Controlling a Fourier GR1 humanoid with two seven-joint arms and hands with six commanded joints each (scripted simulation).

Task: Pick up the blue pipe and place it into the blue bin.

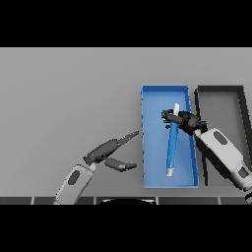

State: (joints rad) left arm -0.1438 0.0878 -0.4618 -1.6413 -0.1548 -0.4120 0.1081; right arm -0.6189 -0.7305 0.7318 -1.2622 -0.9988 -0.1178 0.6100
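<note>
The blue pipe (173,146), with white ends, lies lengthwise inside the blue bin (147,147) at the table's right of centre. My right hand (181,120) is over the bin, its fingers curled round the pipe near its far white end. My left hand (109,152) hovers over the table just left of the bin, fingers straight and thumb spread, holding nothing.
A dark grey bin (221,106) stands directly right of the blue bin, and my right forearm (224,152) crosses its near part. The grey table (69,98) stretches to the left and far side.
</note>
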